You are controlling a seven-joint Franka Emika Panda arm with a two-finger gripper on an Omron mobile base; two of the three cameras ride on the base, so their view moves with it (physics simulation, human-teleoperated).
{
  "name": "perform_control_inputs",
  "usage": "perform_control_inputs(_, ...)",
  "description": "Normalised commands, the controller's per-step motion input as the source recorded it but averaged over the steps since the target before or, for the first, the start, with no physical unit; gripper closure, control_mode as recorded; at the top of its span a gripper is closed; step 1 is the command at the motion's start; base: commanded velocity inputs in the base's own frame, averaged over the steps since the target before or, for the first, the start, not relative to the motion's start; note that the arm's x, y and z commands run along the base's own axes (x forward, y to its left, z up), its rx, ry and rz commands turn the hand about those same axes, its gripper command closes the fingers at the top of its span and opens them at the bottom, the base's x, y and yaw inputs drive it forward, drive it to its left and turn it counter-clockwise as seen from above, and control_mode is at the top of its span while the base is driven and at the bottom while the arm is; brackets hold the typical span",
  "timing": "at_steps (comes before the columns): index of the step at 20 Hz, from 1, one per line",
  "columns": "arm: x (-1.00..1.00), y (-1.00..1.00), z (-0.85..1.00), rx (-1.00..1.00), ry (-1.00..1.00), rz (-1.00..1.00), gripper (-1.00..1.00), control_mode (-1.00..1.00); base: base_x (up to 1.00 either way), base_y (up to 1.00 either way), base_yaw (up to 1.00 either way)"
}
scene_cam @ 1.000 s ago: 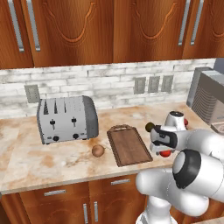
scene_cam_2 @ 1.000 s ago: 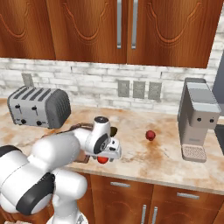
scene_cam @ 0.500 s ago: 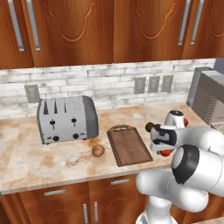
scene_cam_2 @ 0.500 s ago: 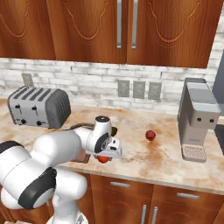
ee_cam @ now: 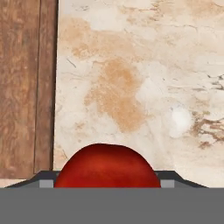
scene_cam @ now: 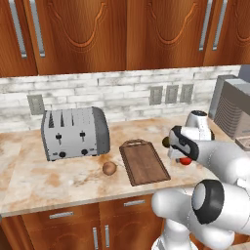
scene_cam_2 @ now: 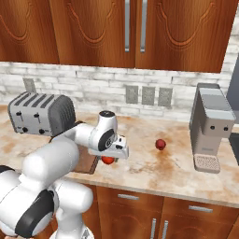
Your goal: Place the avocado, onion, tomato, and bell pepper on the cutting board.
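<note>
Far left on the marble surface (scene_cam: 29, 176): a toaster (scene_cam: 73, 133), well clear of the work. Just right of it, the onion (scene_cam: 109, 168), lying beside the left edge of the cutting board (scene_cam: 144, 162), not yet on it. Board bare, handle loop toward the wall. Right of the board, the hand (scene_cam_2: 108, 159) low over the surface with a red fruit (scene_cam_2: 108, 160) under it, most likely the tomato or the bell pepper; seen from the hand camera, that fruit (ee_cam: 107, 167) sitting right at the fingers. Cannot tell whether clamped on it or merely around it, fingertips being hidden. A dark ball, probably the avocado (scene_cam: 166, 142), peeking out behind the wrist. Farther right, a second red fruit (scene_cam_2: 160, 144) alone, then a coffee machine (scene_cam_2: 211, 127). Best approach, as a judgement: confirm a firm centred grip, lift straight up enough to clear the raised rim, carry left, set down mid-board so nothing rolls off.
</note>
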Motion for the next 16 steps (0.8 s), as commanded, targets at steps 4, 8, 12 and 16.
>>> perform_control_inputs(4, 0.01, 0.37, 0.40, 0.00, 0.00, 0.01, 1.00, -1.00, 0.00, 0.00, 0.00)
perform_control_inputs(8, 0.09, 0.54, 0.19, 0.00, 0.00, 0.01, 1.00, -1.00, 0.00, 0.00, 0.00)
perform_control_inputs(12, 0.20, 0.60, 0.07, 0.00, 0.00, 0.00, 1.00, -1.00, 0.00, 0.00, 0.00)
perform_control_inputs(16, 0.40, 0.55, 0.00, 0.00, 0.00, 0.00, 1.00, -1.00, 0.00, 0.00, 0.00)
